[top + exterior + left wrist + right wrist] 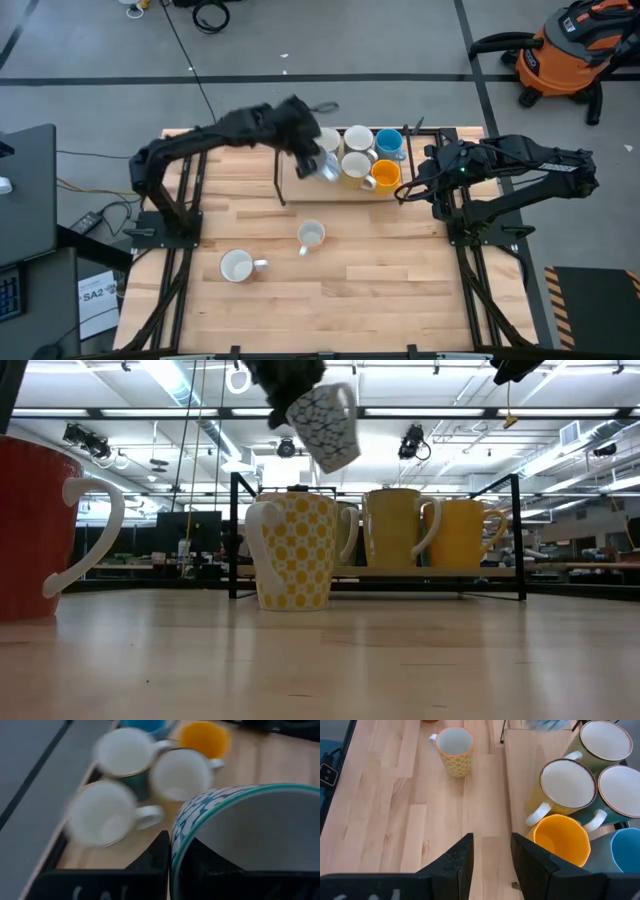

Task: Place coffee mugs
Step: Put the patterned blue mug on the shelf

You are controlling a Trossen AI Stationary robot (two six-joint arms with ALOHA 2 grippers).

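Note:
My left gripper [314, 156] [176, 842] is over the tray's left part, shut on a white mug with a blue pattern and teal rim [326, 166] [325, 423] [250, 820]. Several mugs stand on the tray: white ones [358, 138], a blue one [389, 143] and an orange one [385, 175] [562, 840]. A yellow-patterned mug [311, 235] [295, 550] [454, 745] and a red mug [236, 266] [35, 530] stand upright on the table. My right gripper [408, 190] [492, 862] hangs open beside the tray's near right corner, close to the orange mug, touching nothing. My left gripper holds the patterned mug by its rim wall [175, 855]. One finger [155, 857] is outside the mug and the other [205, 862] is inside it. The mug is lifted clear above the tray and hangs tilted below the fingers [325, 423].
The wooden tray [330, 192] sits at the table's far middle inside a black rod frame [232, 535]. Bare tabletop lies in front of it around the two standing mugs. An orange shop vacuum [570, 50] stands on the floor beyond the table.

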